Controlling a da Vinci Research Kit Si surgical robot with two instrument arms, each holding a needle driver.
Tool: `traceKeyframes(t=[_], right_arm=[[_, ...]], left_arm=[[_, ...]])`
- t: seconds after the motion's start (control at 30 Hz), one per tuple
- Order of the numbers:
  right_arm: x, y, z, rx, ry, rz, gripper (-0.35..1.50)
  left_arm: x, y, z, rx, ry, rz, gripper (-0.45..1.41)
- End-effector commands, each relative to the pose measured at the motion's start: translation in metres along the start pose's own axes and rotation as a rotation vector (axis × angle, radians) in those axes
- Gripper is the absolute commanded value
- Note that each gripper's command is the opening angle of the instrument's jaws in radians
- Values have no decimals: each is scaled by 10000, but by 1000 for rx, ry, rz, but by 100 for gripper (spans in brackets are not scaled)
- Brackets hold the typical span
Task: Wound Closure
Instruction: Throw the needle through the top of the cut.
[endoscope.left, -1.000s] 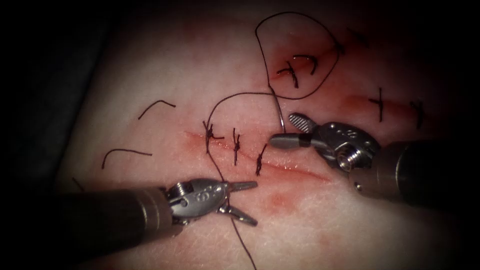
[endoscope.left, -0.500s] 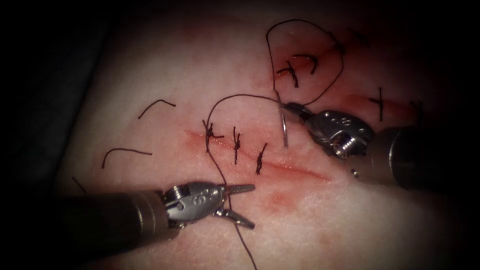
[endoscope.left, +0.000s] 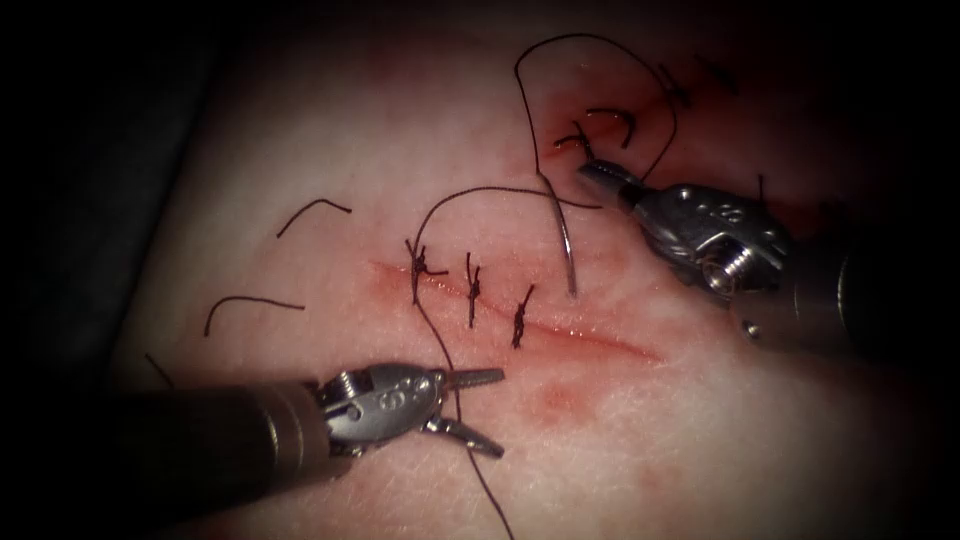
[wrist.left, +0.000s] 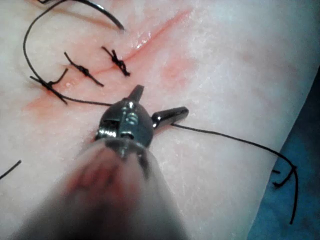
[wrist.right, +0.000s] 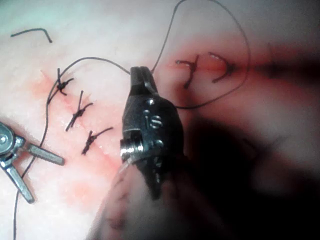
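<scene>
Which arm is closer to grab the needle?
Right, probably. The right gripper, seemingly shut, sits just beside the needle. The left gripper is open, farther off across the cut, with thread passing between its jaws.

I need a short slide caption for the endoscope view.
Left tool open astride the thread; right tool shut; needle on the tissue.

Both grippers, left and right, are shiny bare metal. The tissue looks moist and glossy. The thread is dark and matt.
</scene>
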Motion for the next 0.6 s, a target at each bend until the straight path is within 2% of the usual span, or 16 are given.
traceKeyframes(t=[0.03,0.1,0.3,0.6], right_arm=[[-12,-7,10,20,1,76,118],[-19,-8,13,24,-8,105,133],[-49,-13,27,-2,-95,124,147],[-73,-6,46,-56,-138,108,138]], left_arm=[[-4,0,8,-1,0,-1,39],[-4,0,8,-2,0,0,39],[-5,0,6,-3,3,0,39],[-7,0,3,-3,-2,2,39]])
